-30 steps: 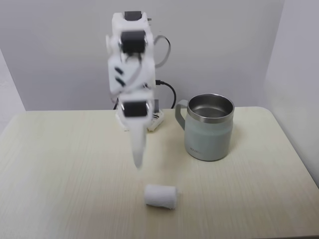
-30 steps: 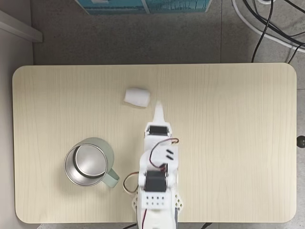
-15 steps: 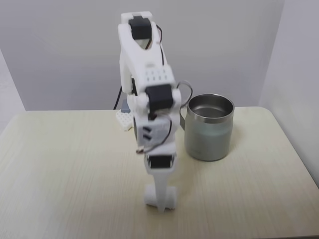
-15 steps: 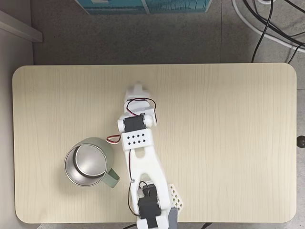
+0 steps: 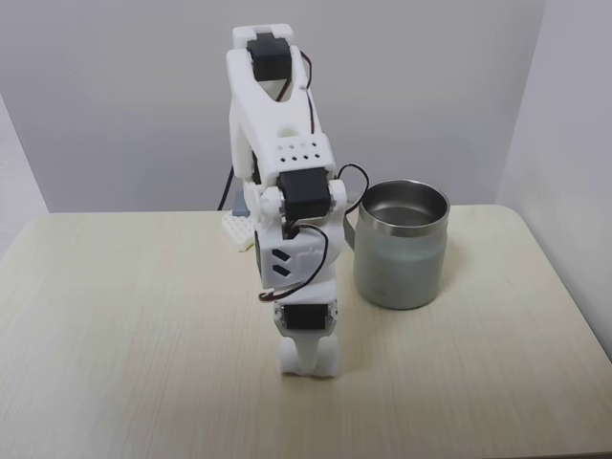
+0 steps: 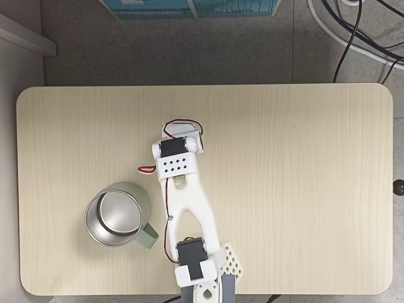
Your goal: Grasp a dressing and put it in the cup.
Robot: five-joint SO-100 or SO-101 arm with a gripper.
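Observation:
The dressing (image 5: pixel 330 359), a small white gauze roll, lies on its side on the table in front of the arm. My gripper (image 5: pixel 308 361) points straight down onto it, and one white finger crosses the roll's middle, so both ends stick out beside it. How the jaws stand is not clear. In a fixed view from above, the wrist (image 6: pixel 178 163) covers the roll. The cup (image 5: pixel 402 263), a squat grey-green mug with a steel rim, stands upright to the right of the arm; seen from above, the cup (image 6: pixel 144 201) sits left of the arm, handle toward the base.
The arm's base (image 6: pixel 205 284) sits at the table's near edge in the view from above. The pale wood table (image 6: pixel 303 189) has bare room to the right there. Cables (image 6: pixel 353 38) and a blue box (image 6: pixel 189 6) lie on the floor beyond it.
The arm swung from upright down over the roll. Since half a second ago the gripper has turned steeper, and the roll sits a little higher in the front view.

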